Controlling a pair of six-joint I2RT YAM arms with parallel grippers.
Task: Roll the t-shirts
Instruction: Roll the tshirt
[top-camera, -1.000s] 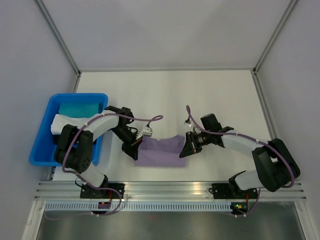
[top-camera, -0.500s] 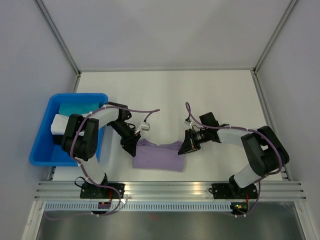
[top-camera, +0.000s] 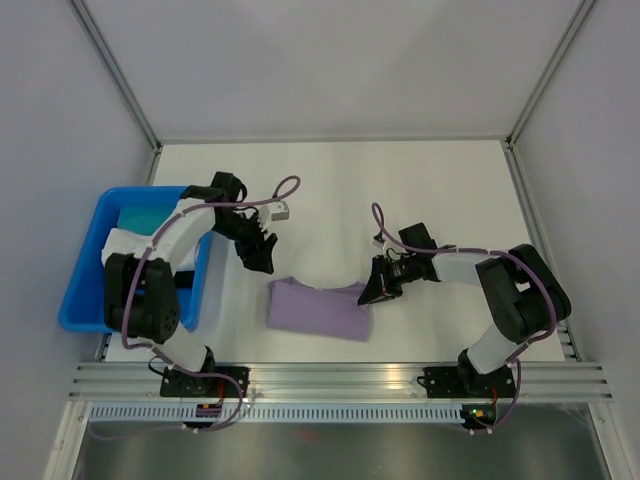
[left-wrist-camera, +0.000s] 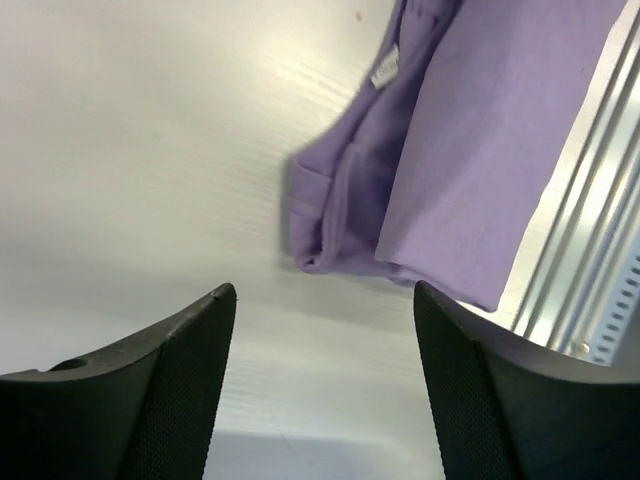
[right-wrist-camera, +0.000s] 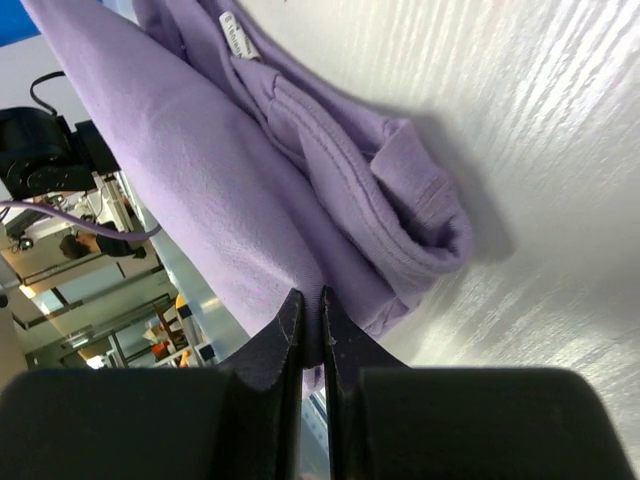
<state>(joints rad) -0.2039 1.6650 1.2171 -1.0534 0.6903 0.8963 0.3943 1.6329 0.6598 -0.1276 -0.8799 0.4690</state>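
T-shirt (top-camera: 318, 310) lay folded on the table (top-camera: 330, 190), close to the front rail. Right gripper (top-camera: 376, 292) was clenched on its right edge, fabric pinched between the fingers. Left gripper (top-camera: 261, 265) was released, jaws wide, just beyond the shirt's left corner, not touching.

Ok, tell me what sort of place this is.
Probably a robotics lab test cell, not a home: a white table walled in by plain panels on aluminium framing, with a blue plastic bin of cloths and a lavender t-shirt laid out.
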